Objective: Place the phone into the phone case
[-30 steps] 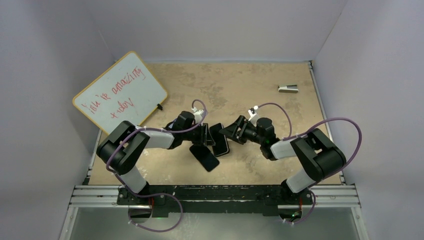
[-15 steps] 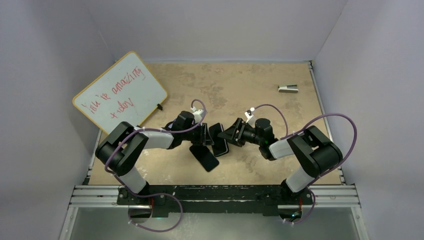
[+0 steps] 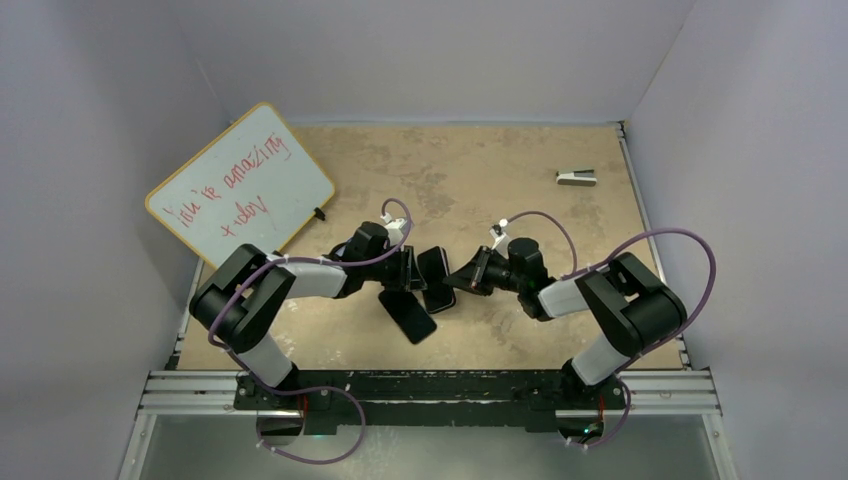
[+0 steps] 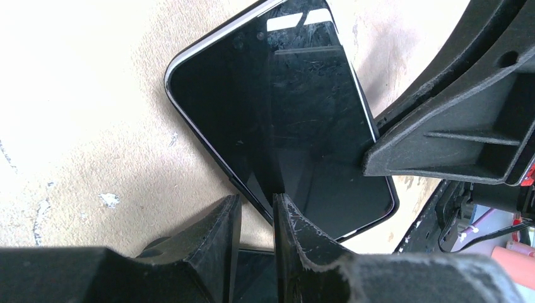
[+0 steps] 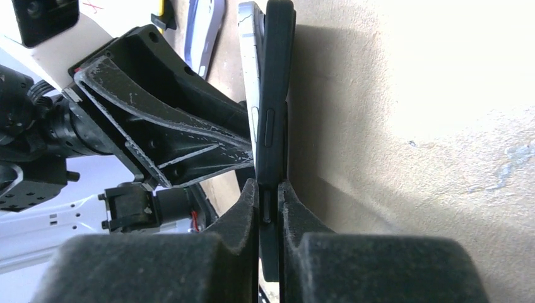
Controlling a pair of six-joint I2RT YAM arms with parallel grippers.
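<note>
The phone [image 4: 303,126] presents a glossy, mirror-smooth black face marked by fine scratches, bordered by its own pale frame and the phone case [image 5: 250,63], a thin black shell with a smooth plastic look. The fingers [image 4: 208,252] of the left gripper [image 4: 274,205] and of the right gripper [image 5: 269,192] are matt black plastic, coarse-grained, with scuffed, frayed edges. The table [image 3: 480,170] is a matt, mottled tan surface.

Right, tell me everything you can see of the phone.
The phone is a glossy black slab with rounded corners, its face faintly scratched and mirroring light, with a thin pale rim, its own frame, along its edges. It lies at the middle of the tan table, beside another dark slab. The right gripper is shut on one side edge, where a button shows; the left gripper touches the opposite edge, pinching or pressing I cannot tell.
</note>
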